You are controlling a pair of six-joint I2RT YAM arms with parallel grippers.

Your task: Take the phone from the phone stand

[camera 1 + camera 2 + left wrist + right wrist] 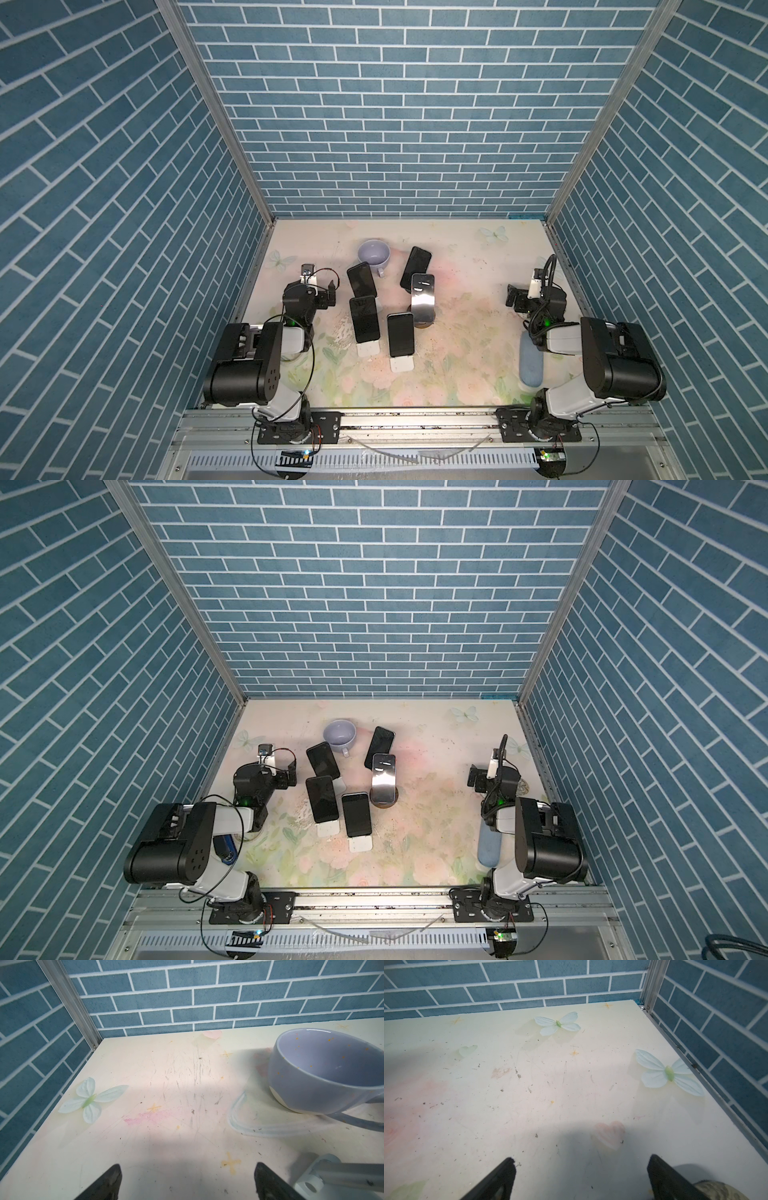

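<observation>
Left gripper [187,1176]: ours gapes empty over bare table [166,1084].
Phones [365,319]: several lean on stands [368,348] at its 3 o'clock in both top views, mug [374,253] at their 12.
Right gripper [579,1169]: jaws spread, empty, well apart at 3 o'clock.
Risk: we fear reaching in topples crowded neighbours.

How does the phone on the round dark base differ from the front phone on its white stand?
The phone on the round base has a bright, shiny face; the front phone is black. The round base is dark; the white stand has a flat pale foot. Both phones are propped up, and nothing touches them.
</observation>
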